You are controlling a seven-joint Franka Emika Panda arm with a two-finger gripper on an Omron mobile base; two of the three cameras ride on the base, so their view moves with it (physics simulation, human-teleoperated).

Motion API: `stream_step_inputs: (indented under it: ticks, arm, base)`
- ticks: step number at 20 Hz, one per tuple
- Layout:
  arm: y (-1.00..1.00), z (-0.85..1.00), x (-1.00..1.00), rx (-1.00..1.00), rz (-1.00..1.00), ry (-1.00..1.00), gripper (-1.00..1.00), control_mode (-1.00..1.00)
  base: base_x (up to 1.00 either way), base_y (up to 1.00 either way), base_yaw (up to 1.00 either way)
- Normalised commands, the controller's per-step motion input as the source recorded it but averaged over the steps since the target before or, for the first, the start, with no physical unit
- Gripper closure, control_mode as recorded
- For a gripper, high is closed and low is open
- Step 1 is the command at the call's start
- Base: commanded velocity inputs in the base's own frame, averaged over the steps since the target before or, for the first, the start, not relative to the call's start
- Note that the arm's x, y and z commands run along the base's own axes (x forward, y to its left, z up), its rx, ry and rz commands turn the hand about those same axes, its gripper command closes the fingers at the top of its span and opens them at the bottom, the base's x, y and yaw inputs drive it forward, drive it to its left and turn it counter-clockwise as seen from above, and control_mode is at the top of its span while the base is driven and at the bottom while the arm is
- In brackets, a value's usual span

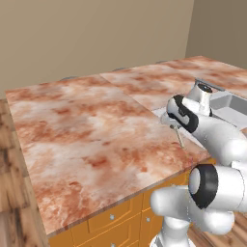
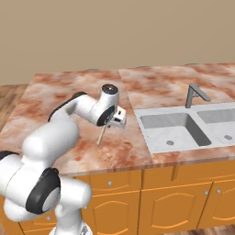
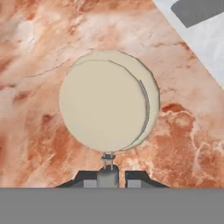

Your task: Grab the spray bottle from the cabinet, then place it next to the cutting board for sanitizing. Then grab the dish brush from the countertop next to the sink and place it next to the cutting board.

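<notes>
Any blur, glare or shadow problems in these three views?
Left base view: soft, low-resolution render, no glare on the mottled reddish marble countertop. Right base view: flat, even light, grey metal sink clearly readable. Hand view: round pale dish brush head looms large, slightly blurred, between the dark fingers.

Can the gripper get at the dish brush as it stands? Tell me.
Yes, it seems already there: the gripper is shut on the dish brush just below its round head, over the countertop beside the sink.
</notes>
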Motion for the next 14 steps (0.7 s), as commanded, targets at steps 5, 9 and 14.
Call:
stream_step_inputs:
  ticks: [5, 9, 14]
  arm:
    - [0.00, 1.00, -0.61, 0.07, 0.00, -0.59, 1.00, -1.00]
    - [0.14, 0.64, -0.77, 0.10, 0.03, -0.56, 1.00, -1.00]
    - [0.01, 0.79, -0.86, 0.05, 0.04, -0.52, 1.00, -1.00]
  base:
    - [0.00, 0.00, 0.00]
    - [0.00, 0.00, 0.00]
    - [0.00, 0.00, 0.00]
